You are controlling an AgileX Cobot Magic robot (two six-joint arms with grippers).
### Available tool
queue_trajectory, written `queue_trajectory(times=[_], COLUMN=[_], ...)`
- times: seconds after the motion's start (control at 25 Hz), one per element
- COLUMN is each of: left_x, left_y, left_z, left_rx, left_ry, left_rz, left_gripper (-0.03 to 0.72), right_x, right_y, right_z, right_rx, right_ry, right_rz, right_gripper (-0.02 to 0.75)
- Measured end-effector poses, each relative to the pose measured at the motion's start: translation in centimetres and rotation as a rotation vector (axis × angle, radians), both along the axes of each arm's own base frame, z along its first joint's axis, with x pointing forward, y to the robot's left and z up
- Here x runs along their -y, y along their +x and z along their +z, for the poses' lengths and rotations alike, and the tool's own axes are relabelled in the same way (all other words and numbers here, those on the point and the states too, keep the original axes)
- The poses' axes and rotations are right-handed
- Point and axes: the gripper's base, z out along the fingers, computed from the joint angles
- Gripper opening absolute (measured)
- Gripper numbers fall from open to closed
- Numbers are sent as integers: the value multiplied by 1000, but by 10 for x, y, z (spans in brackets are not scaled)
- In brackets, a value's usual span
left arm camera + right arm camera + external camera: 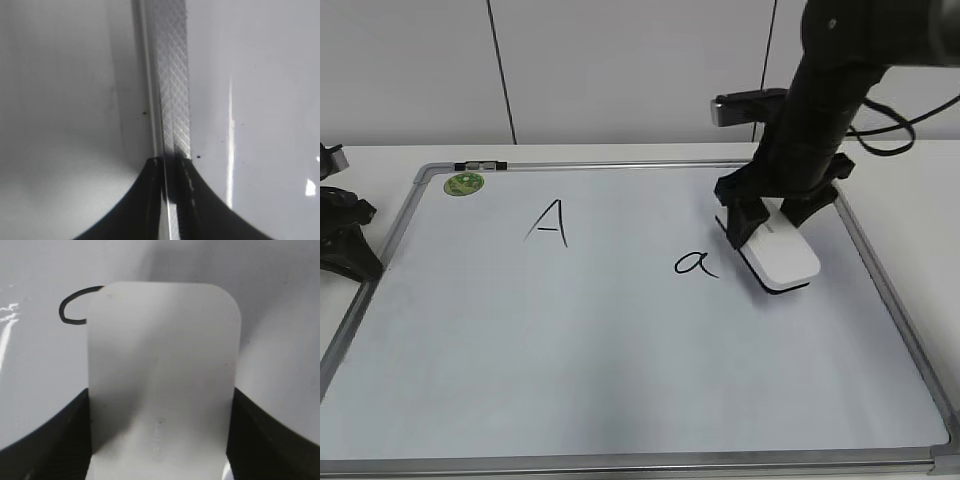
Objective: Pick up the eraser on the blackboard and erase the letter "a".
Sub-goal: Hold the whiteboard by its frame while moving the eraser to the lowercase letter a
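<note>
The white eraser [778, 255] is held just above the whiteboard [570, 340], just right of the small black letter "a" [694, 263]. My right gripper [775, 218] is shut on the eraser's far end, one finger on each long side. In the right wrist view the eraser [162, 375] fills the middle between the fingers [160, 440], and part of the letter "a" [72, 307] shows past its far left corner. My left gripper [345, 240] rests at the board's left frame; in the left wrist view its fingers [171, 172] are closed on the silver frame rail [172, 90].
A taller capital "A" [550, 222] is written left of centre. A round green magnet [464, 183] sits at the far left corner. A black-and-silver clip [480, 164] lies on the top frame. A white wall stands behind the table.
</note>
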Motion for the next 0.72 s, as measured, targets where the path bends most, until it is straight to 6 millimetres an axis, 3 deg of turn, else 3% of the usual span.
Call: queue_trajectory(times=[0.24,0.36,0.72], left_x=[0,0,0], left_y=[0,0,0], left_z=[0,0,0], left_rx=[0,0,0], left_ry=[-2,-2,-2], left_rz=[1,1,1], left_gripper=[44,44,44], right_x=[-23,-28,-29], right_y=[18,27,36], right_z=[-35,-42,-40], right_rx=[-37,-34,-4], right_ry=[-40,-41,-51], right_rz=[55,59,67], right_gripper=[523,523,523])
